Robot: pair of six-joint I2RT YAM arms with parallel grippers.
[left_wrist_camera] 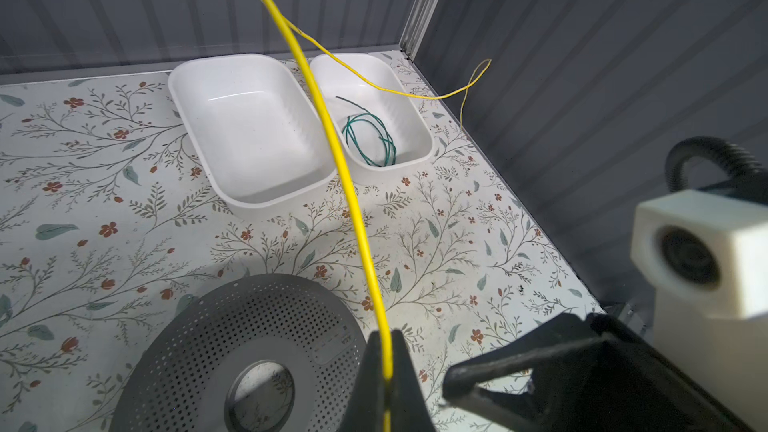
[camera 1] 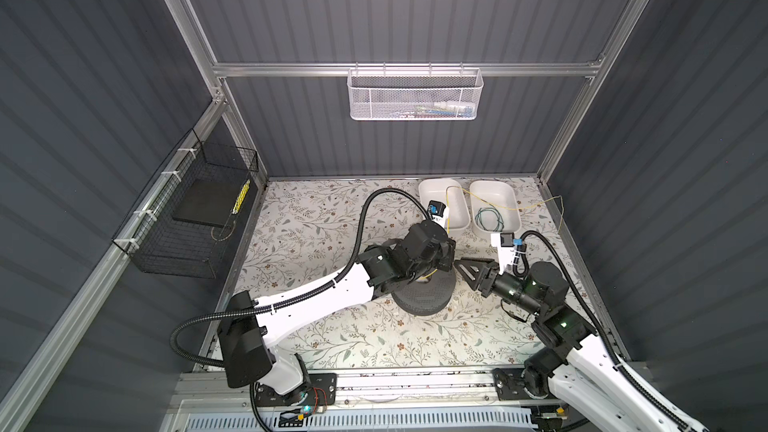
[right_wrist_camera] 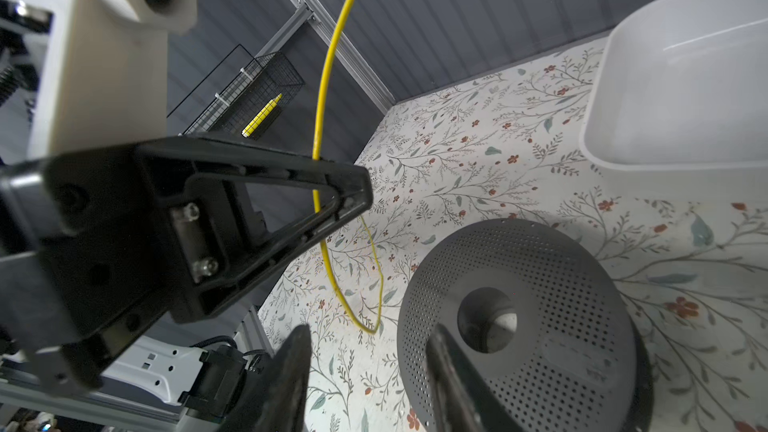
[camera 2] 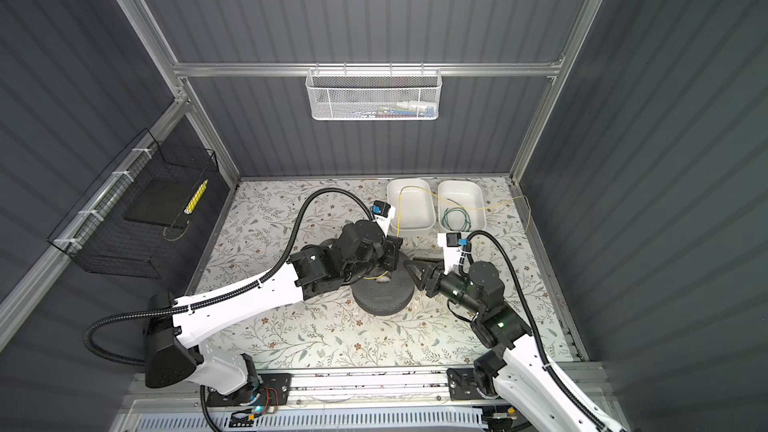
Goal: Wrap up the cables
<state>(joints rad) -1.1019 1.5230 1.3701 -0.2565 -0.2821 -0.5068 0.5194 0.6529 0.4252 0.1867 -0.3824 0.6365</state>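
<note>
Centrally, the left gripper (left_wrist_camera: 386, 342) pinches the yellow wire (left_wrist_camera: 345, 176), which arcs away over two white bins (left_wrist_camera: 270, 201), while its slack loop (right_wrist_camera: 332, 268) dangles just ahead of the nearby right gripper (right_wrist_camera: 368, 336), jaws spread.

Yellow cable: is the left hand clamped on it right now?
Yes, the left hand is shut on the yellow cable, which rises out from between its fingers.
</note>
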